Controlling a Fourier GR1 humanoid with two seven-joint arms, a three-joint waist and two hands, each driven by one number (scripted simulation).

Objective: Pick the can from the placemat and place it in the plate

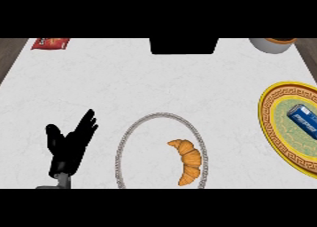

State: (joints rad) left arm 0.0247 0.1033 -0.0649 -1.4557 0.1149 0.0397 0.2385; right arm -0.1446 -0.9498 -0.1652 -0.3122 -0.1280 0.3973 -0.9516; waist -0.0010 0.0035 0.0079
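Note:
A blue can (307, 121) with white and red markings lies on its side on the round yellow placemat (279, 133) at the right edge of the counter. The plate (127, 141), white with a beaded grey rim, sits at the front centre and has a croissant (187, 160) on its right half. My left hand (68, 144) shows at the lower left, open with fingers pointing up and away, resting left of the plate and touching nothing. My right hand is out of the picture.
A black object (184, 45) stands at the counter's back centre. A red packet (51, 43) lies at the back left, and a grey bowl-like vessel (273, 45) at the back right. Wooden floor shows past both side edges.

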